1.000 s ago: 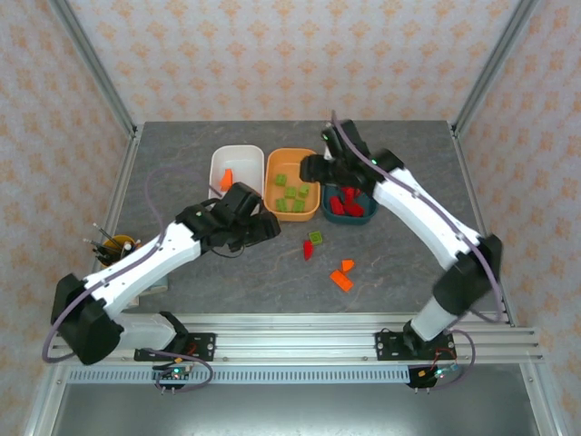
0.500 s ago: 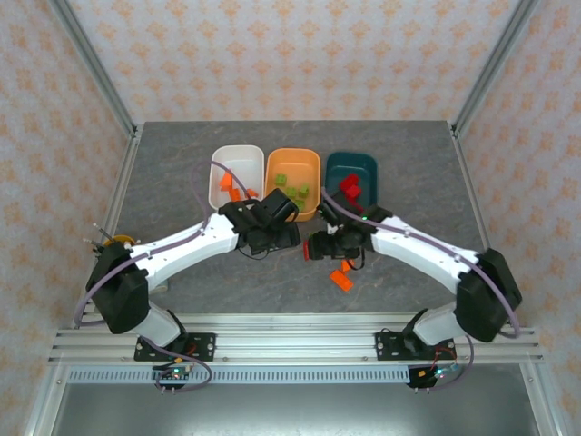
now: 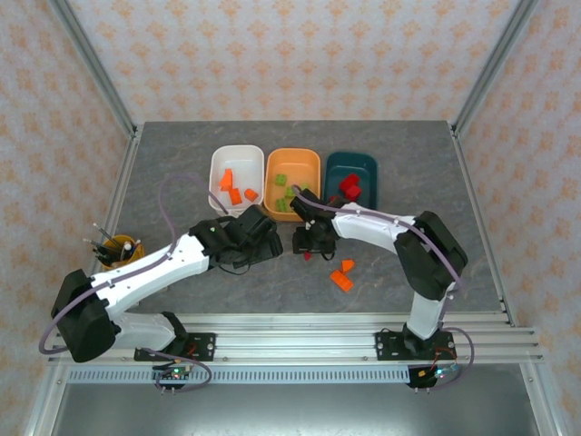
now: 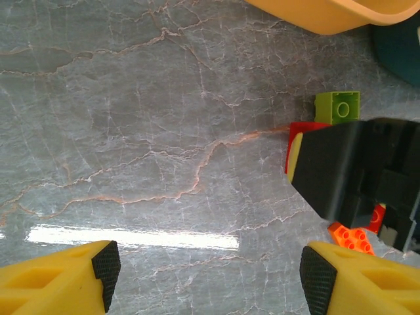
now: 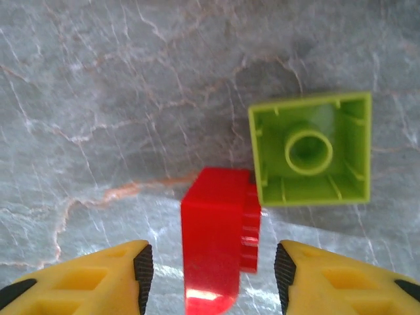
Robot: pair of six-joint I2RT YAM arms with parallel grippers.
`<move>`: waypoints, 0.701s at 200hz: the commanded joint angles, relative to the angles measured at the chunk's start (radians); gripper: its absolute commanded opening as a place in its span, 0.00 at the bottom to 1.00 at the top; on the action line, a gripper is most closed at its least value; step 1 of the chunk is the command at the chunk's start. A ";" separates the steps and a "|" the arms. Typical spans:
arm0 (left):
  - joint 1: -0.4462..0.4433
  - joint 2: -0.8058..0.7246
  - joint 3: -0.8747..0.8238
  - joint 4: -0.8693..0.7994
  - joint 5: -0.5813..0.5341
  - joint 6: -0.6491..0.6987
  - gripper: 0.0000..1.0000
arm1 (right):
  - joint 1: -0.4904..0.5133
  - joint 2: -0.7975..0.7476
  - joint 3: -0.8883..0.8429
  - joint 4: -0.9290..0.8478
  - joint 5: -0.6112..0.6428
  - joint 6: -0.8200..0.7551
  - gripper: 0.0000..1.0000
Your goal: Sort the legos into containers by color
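My right gripper (image 5: 211, 272) is open low over the table, its fingers on either side of a red lego (image 5: 220, 246) that touches an upturned light green lego (image 5: 310, 149). From above, that gripper (image 3: 307, 247) sits in front of the orange tub (image 3: 292, 211), with the red lego (image 3: 309, 257) peeking out below it. My left gripper (image 4: 210, 269) is open over bare table, empty, just left of them (image 3: 269, 247). Two orange legos (image 3: 341, 280) lie to the right. The white tub (image 3: 218, 168) holds orange legos, the orange tub green ones, the teal tub (image 3: 365, 163) red ones.
A small yellow cup with pens (image 3: 116, 248) stands at the left edge. The two grippers are close together at mid-table. In the left wrist view the right gripper's black body (image 4: 354, 170) stands beside the green lego (image 4: 337, 106) and an orange lego (image 4: 351, 237).
The right arm swung from over the teal tub down to the table and now straddles the red lego. The left arm shifted slightly toward the near edge.
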 commanded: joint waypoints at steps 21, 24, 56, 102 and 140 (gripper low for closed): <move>-0.007 -0.031 -0.015 -0.025 -0.033 -0.014 0.75 | -0.001 0.077 0.067 -0.034 0.059 0.023 0.39; -0.007 -0.031 -0.013 -0.027 -0.032 -0.013 0.75 | -0.002 0.079 0.068 -0.034 0.060 0.023 0.38; -0.007 -0.041 0.008 -0.028 -0.027 0.012 0.76 | -0.001 0.012 0.074 -0.053 0.081 0.034 0.23; -0.015 0.010 0.100 0.072 0.047 0.087 0.76 | -0.110 -0.144 0.149 -0.171 0.134 -0.006 0.17; -0.019 0.141 0.235 0.095 0.068 0.130 0.76 | -0.288 -0.032 0.308 -0.191 0.104 -0.087 0.17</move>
